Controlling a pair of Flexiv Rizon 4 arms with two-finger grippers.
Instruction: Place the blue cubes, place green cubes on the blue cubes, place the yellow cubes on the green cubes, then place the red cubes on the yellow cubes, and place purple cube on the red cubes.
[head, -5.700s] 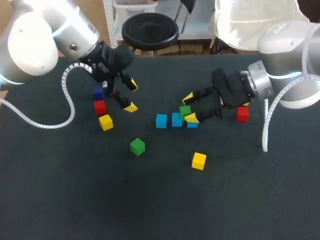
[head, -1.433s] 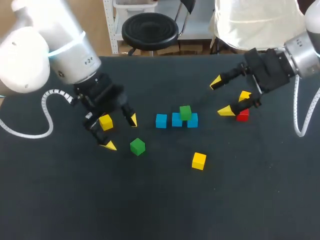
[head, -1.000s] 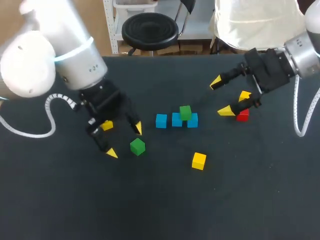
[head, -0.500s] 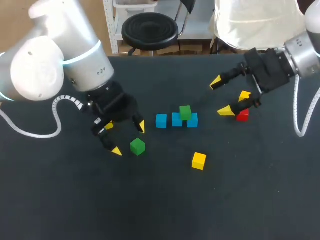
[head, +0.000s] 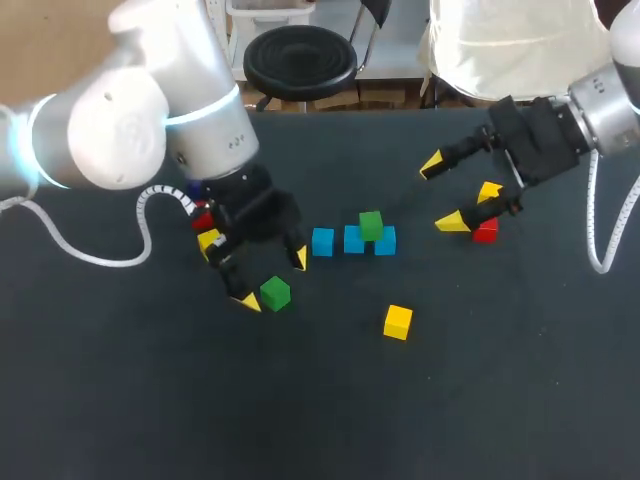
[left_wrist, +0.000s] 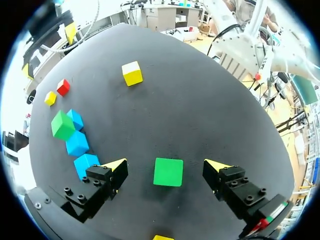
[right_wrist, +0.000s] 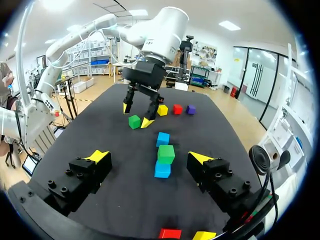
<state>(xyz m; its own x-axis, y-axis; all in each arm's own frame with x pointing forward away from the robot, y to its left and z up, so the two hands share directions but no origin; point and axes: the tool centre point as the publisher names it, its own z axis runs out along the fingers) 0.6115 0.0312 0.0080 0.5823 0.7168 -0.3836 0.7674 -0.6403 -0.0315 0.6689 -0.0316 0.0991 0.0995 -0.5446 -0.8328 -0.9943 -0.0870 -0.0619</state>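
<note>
A loose green cube (head: 275, 293) lies on the black table; in the left wrist view that green cube (left_wrist: 168, 171) sits between the fingers of my open left gripper (left_wrist: 166, 165), with a gap on each side. Three blue cubes (head: 353, 240) form a row, and a second green cube (head: 371, 225) sits on top of them. My right gripper (head: 442, 192) hangs open above the table at the right, near a red cube (head: 486, 230) and a yellow cube (head: 489, 190). Another yellow cube (head: 398, 321) lies in front of the row.
Behind my left arm lie a yellow cube (right_wrist: 162, 110), a red cube (right_wrist: 177, 108) and a purple cube (right_wrist: 190, 108), partly hidden in the head view. The table's far edge (head: 380, 112) runs behind the cubes.
My left arm has swung to the right and come down, so its open fingers now straddle the loose green cube. The right arm has risen and moved to the right, its gripper opening wider.
</note>
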